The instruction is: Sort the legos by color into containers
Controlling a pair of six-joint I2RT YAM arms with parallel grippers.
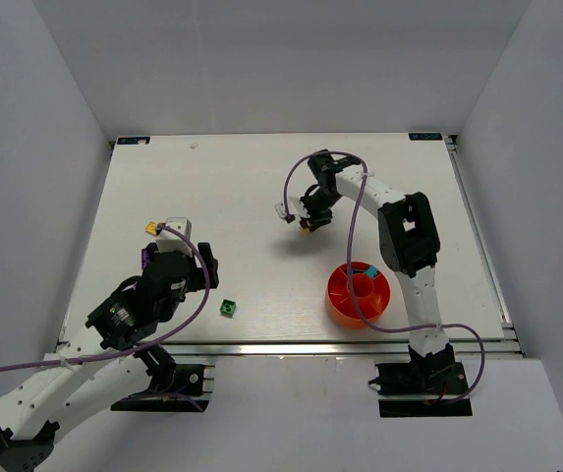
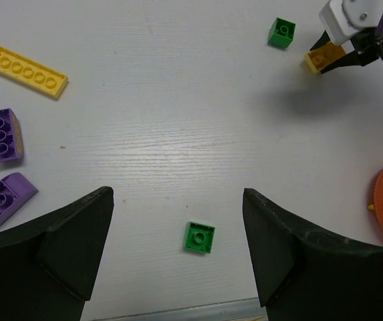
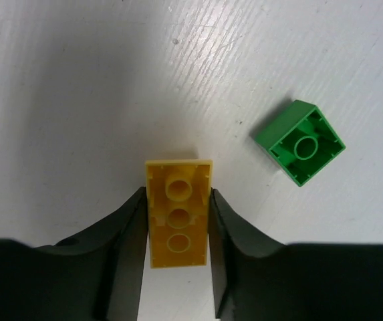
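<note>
Orange-red and round, the tray sits on my overhead feed close to the near edge of the table, toward the right corner. One cyan piece lies in a compartment on its far side. The other compartments I cannot read from here. The right gripper hangs over the middle of the table, slightly toward the far edge. A green brick lies by the near edge, left of centre. A long yellow plate and purple pieces lie toward the left edge.

On my left wrist feed, the left gripper has its jaws spread wide, holding nothing. The green brick lies on the table between them, touching neither. The long plate shows five hollow rings in a row, and two purple pieces lie apart below it.

On my right wrist feed, the fingers clamp a yellow brick by its long sides, with its hollow, three-ringed underside toward the camera. A second green brick lies apart to its right, turned cornerwise.
</note>
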